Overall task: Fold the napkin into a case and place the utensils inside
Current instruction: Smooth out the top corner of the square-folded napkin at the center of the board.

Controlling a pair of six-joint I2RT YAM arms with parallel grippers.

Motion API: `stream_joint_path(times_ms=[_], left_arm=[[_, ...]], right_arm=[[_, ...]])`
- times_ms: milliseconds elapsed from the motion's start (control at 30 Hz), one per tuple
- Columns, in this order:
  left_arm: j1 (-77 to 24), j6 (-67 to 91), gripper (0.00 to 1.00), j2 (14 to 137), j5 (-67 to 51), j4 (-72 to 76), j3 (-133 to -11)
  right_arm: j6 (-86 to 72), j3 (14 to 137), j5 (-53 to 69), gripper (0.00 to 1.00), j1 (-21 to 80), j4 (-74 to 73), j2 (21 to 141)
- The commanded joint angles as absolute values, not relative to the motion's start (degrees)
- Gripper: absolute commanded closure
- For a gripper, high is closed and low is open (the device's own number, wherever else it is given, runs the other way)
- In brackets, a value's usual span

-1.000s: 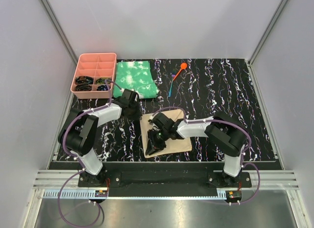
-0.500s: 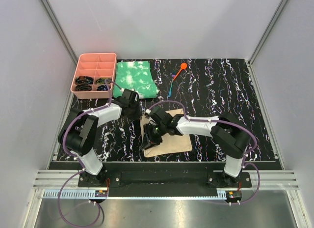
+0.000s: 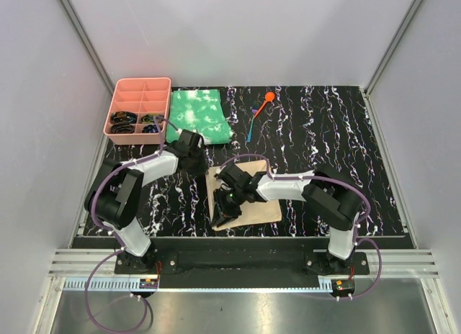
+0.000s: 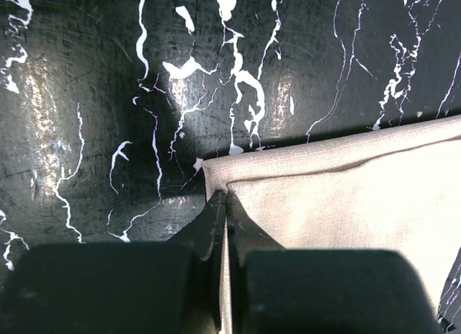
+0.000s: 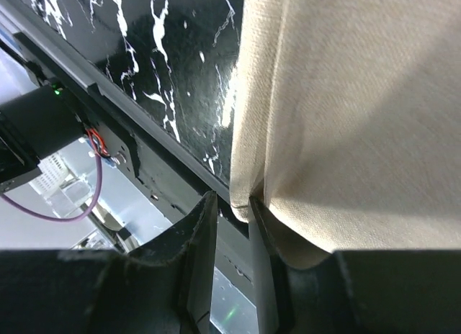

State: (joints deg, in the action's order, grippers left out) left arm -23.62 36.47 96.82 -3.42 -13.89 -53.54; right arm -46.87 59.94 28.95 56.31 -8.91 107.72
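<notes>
Several small dark items are lying in the near compartments of the pink tray (image 3: 140,96) at the far left corner of the black marbled table (image 3: 331,140). Just to its right, a green-and-white mottled cloth (image 3: 198,116) is lying flat, touching the tray's side. Below that cloth, the left gripper (image 4: 225,203) is pressing its fingers together on the far-left corner of the napkin (image 3: 259,210), with the tan fabric creasing where it is entering the pinch. The napkin is lying near the front middle of the table, mostly flat, under the right arm's forearm. At its near-left corner the right gripper (image 5: 232,213) is holding its fingers apart at a folded edge of the cloth, and that edge is lying on the table, with the tabletop and the front rail showing beside it in the wrist view. Farther right and toward the back, well apart from the napkin, the utensils are lying together on the table: the slim blue one (image 3: 250,129) is angling up toward the orange spoon (image 3: 267,98).
</notes>
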Motion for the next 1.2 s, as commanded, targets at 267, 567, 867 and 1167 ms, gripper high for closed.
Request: stream_joint_path(times_ms=[267, 567, 867, 1167], left_arm=[[-23.20, 34.45, 0.51, 74.28, -0.44, -19.51, -54.06], [-23.20, 39.55, 0.44, 54.33, 2.01, -26.89, -47.46], [-25.92, 38.85, 0.35, 46.23, 12.12, -36.56, -50.01], [-28.48, 38.67, 0.31, 44.38, 17.04, -38.32, -49.66]], right_arm=[[-45.61, 62.75, 19.97, 0.41, 60.03, -20.82, 94.49], [-47.10, 79.70, 5.31, 0.43, 63.53, -34.53, 106.59], [-47.72, 91.66, -7.20, 0.44, 67.32, -48.33, 114.87], [-48.08, 93.78, -8.44, 0.37, 67.85, -52.21, 117.85]])
